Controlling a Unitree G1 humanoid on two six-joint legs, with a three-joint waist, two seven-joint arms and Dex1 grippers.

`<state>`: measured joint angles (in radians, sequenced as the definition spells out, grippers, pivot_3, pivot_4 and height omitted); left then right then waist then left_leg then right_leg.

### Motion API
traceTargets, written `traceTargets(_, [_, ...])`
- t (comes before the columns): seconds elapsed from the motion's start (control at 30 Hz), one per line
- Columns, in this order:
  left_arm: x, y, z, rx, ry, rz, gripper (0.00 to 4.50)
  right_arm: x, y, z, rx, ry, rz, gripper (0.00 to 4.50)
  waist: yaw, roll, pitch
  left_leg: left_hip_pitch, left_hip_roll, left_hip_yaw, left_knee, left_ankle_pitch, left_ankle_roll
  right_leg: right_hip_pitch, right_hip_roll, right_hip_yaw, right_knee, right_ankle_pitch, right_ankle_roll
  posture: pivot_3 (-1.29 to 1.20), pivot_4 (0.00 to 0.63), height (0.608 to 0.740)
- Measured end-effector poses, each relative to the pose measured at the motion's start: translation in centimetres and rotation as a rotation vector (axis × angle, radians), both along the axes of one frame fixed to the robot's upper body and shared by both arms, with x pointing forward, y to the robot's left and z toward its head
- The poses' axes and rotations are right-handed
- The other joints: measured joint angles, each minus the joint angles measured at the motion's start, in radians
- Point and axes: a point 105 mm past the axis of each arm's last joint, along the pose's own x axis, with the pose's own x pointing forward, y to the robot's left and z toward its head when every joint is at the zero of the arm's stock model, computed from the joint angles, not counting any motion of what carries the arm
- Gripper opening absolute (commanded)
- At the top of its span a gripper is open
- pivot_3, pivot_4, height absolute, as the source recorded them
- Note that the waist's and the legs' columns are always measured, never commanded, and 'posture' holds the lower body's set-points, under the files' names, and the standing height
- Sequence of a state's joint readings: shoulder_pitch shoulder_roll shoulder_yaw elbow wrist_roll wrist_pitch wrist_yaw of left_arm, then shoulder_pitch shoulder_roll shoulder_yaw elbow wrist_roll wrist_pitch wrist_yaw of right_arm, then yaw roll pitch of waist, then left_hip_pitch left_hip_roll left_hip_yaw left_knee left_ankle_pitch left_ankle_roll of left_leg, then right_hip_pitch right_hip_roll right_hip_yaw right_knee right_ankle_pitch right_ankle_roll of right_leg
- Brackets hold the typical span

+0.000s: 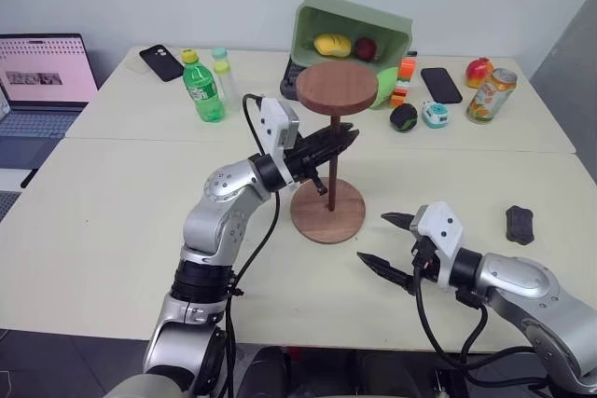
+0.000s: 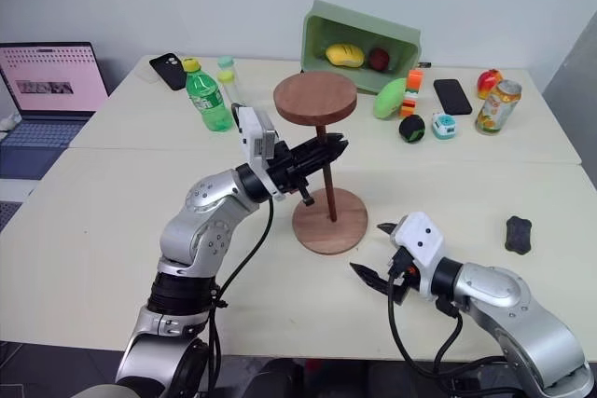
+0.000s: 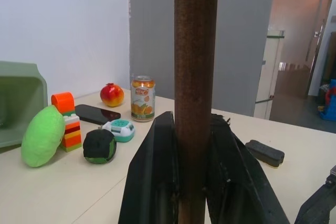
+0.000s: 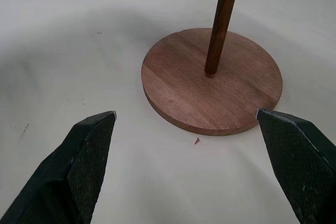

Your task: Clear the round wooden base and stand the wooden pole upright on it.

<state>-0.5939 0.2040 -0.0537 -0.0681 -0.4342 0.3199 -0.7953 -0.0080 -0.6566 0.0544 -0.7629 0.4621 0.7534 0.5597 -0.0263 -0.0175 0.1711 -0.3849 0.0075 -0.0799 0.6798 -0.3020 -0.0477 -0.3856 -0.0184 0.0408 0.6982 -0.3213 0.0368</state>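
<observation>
Left eye view, frame centre: the left end effector (image 1: 343,141) grips the pole (image 1: 333,163), upright on the base (image 1: 327,210); lower right, the right end effector (image 1: 392,242) is spread, empty.

The round wooden base (image 1: 326,212) is reddish-brown, the wooden pole (image 1: 333,151) darker brown. At twelve o'clock sits a pale green bin (image 1: 350,30); at ten, a green bottle (image 1: 203,89) with a yellow cap; at two, an orange-printed can (image 1: 491,95) and a red-yellow fruit (image 1: 478,71).
</observation>
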Motion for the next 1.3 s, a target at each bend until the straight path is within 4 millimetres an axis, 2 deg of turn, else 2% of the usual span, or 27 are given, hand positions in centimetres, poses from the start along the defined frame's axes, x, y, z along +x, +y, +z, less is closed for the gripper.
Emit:
traceTargets(0.57, [0.5, 0.9, -0.4, 0.013, 0.01, 0.058, 0.27, 0.2, 0.5, 0.7, 0.0, 0.006, 0.007, 4.5, 0.001, 0.0, 0.0, 0.0, 0.0, 0.0, 0.0, 0.0, 0.0, 0.0, 0.0, 0.0, 0.0, 0.0, 0.0, 0.0, 0.15, 0.74])
traceTargets(1.3, [0.5, 0.9, -1.3, -0.015, -0.006, 0.062, 0.27, -0.2, 0.8, 0.8, 0.014, 0.02, 0.023, 4.5, 0.0, 0.0, 0.0, 0.0, 0.0, 0.0, 0.0, 0.0, 0.0, 0.0, 0.0, 0.0, 0.0, 0.0, 0.0, 0.0, 0.15, 0.74])
